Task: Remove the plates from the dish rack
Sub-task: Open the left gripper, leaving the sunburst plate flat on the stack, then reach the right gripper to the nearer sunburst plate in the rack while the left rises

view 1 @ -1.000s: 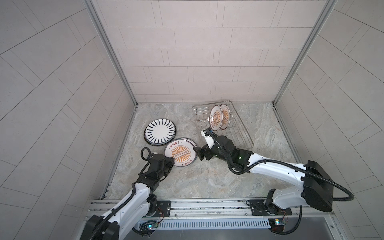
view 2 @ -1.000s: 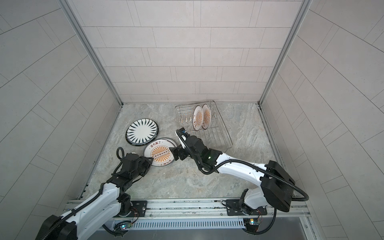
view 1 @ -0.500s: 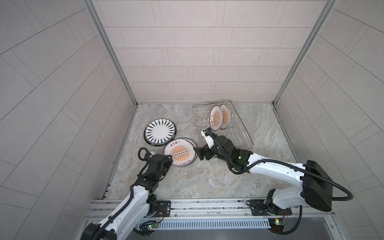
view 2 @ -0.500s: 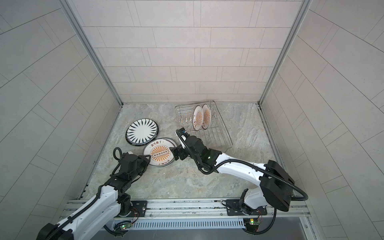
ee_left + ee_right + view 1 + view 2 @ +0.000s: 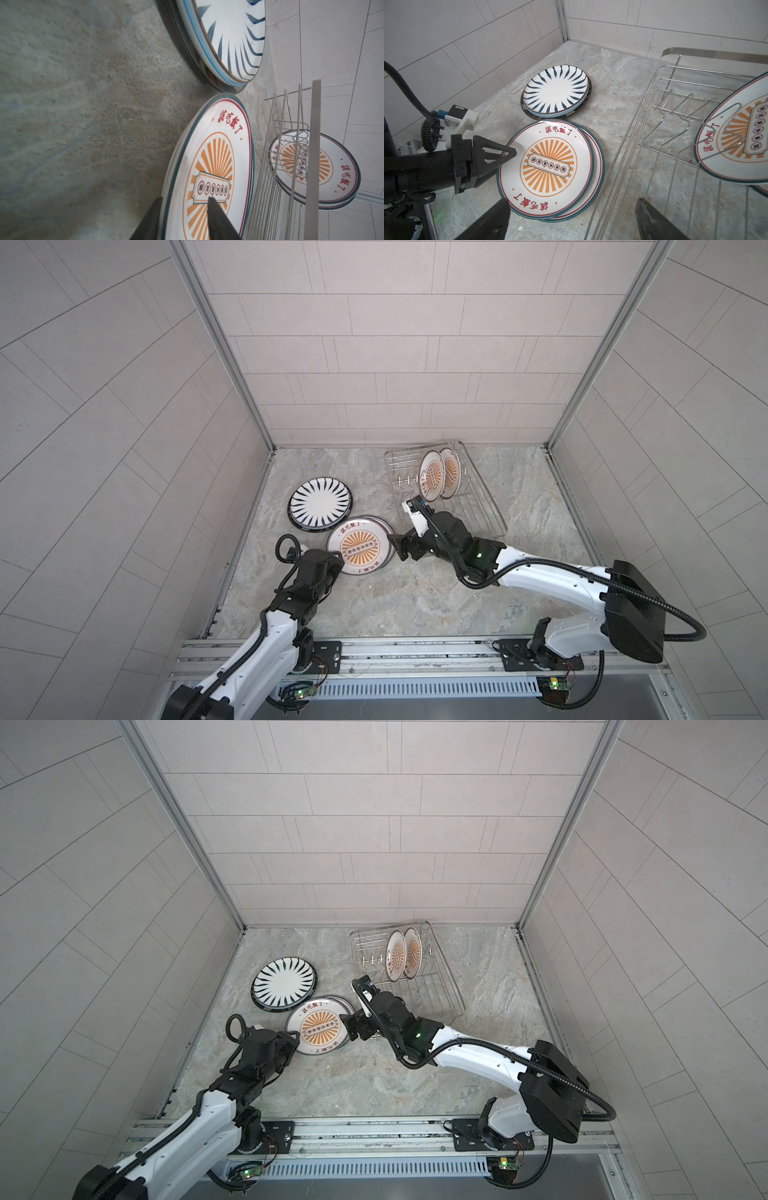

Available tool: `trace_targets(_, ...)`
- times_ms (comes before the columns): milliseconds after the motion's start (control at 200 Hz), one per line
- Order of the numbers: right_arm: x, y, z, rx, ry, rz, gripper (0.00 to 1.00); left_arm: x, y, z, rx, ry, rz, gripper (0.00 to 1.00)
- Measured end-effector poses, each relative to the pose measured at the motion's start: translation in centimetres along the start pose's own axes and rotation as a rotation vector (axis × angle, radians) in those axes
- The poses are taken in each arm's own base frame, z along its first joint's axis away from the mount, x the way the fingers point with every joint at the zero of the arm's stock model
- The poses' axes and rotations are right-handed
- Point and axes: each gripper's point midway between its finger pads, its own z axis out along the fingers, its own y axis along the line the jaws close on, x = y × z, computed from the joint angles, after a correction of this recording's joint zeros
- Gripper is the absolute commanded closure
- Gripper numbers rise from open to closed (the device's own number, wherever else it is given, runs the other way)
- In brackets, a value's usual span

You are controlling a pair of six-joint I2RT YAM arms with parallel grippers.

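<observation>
The left gripper [image 5: 507, 158] straddles the rim of a flat sunburst plate [image 5: 360, 545], its jaws' hold unclear to us; the right gripper [image 5: 398, 548] gapes empty. Beyond, two plates [image 5: 432, 477] stand on edge in the dish rack [image 5: 465, 506], long axis running away.

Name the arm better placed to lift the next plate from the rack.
Right. The right gripper, open, sits beside the dish rack with two upright plates; the left gripper straddles a stacked plate, farther away.

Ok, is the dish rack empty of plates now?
No, in a top view two orange sunburst plates stand on edge in the dish rack.
</observation>
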Motion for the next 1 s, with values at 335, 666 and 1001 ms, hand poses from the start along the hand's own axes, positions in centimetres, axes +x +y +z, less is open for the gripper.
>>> trace_targets(335,0.0,0.0,0.0,0.000,0.000,0.000,0.04,0.2,0.0,0.3,0.000,0.013,0.003,0.59)
trace_targets(666,0.0,0.0,0.0,0.000,0.000,0.004,0.04,0.2,0.5,0.5,-0.024,0.009,0.012,0.59)
trace_targets(1001,1.0,-0.6,0.0,0.022,0.012,0.003,0.03,-0.8,-1.4,-0.5,0.061,-0.039,0.028,0.20)
